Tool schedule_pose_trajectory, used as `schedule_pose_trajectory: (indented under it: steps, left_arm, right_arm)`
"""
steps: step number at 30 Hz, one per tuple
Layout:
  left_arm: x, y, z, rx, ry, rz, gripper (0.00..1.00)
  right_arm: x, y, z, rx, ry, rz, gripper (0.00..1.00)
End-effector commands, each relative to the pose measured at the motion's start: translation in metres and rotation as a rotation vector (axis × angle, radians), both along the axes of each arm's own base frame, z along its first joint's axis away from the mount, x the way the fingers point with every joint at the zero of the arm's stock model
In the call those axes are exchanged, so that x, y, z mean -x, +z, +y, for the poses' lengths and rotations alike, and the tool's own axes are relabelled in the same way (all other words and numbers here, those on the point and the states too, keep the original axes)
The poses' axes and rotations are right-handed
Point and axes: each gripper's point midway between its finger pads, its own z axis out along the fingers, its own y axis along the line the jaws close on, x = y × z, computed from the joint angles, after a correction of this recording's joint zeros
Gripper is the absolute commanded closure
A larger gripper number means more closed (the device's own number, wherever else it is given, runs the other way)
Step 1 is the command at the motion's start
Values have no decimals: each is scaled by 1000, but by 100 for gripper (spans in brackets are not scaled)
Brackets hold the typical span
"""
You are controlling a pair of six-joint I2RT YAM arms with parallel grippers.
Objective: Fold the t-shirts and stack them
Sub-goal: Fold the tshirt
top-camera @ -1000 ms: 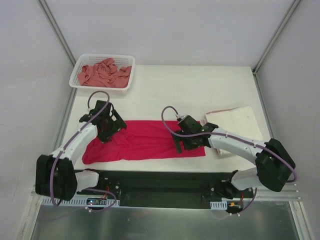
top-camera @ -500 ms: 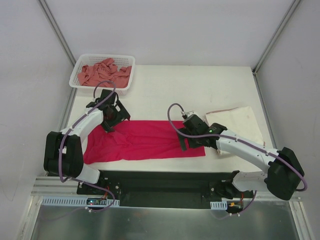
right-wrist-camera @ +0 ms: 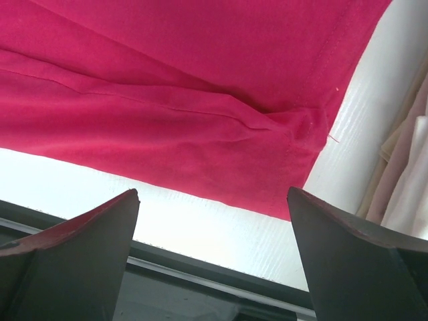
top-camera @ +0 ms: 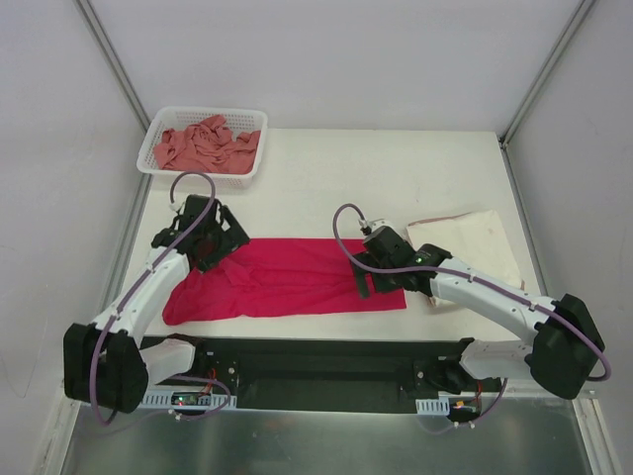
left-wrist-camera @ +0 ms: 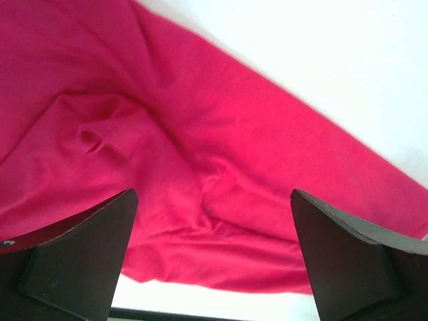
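Observation:
The magenta-red t-shirt [top-camera: 282, 277] lies folded into a long strip across the near part of the table; it fills the left wrist view [left-wrist-camera: 167, 134] and the right wrist view [right-wrist-camera: 167, 80]. My left gripper [top-camera: 210, 240] is open and empty above the strip's left end. My right gripper [top-camera: 374, 277] is open and empty above its right end. The cream-white t-shirt [top-camera: 473, 242] lies folded at the right; its edge shows in the right wrist view [right-wrist-camera: 408, 180]. The salmon-pink t-shirt [top-camera: 206, 144] is crumpled in the basket.
The white mesh basket [top-camera: 156, 129] stands at the far left corner of the table. The black front rail [top-camera: 316, 358] runs along the near edge and shows in the right wrist view [right-wrist-camera: 200, 284]. Grey walls close in the sides.
My left gripper has risen a little over the strip's left end. My right gripper has stayed over the right end since half a second ago.

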Motion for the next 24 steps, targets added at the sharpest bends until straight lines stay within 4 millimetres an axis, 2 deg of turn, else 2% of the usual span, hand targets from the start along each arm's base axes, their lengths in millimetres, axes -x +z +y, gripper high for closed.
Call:
schedule_pose_trajectory:
  steps: [1, 4, 8, 12, 17, 20, 21, 24]
  left_arm:
    - [39, -23, 5, 6, 6, 65, 1]
    - [46, -33, 1, 30, 2, 101, 1]
    - [41, -37, -4, 47, -3, 108, 1]
    - [22, -37, -15, 80, -24, 89, 1]
    - [2, -40, -42, 138, -89, 96, 1]
    - [-13, -35, -56, 145, -123, 75, 1]
    - [-22, -27, -60, 146, -131, 53, 1]
    - [-37, -22, -65, 130, -147, 36, 1]
  right_arm:
    - [-4, 2, 11, -46, 6, -5, 3]
    - [-3, -2, 13, -44, 14, 13, 3]
    - [-3, -4, 15, -44, 16, 18, 3]
    - [-4, -2, 13, -43, 8, 9, 3]
    - [-8, -2, 7, -8, -14, -4, 3]
    - [-9, 0, 3, 6, -26, -14, 3]
    - [-9, 1, 2, 9, -28, -15, 3]
    - [-8, 1, -1, 17, -40, -18, 3]
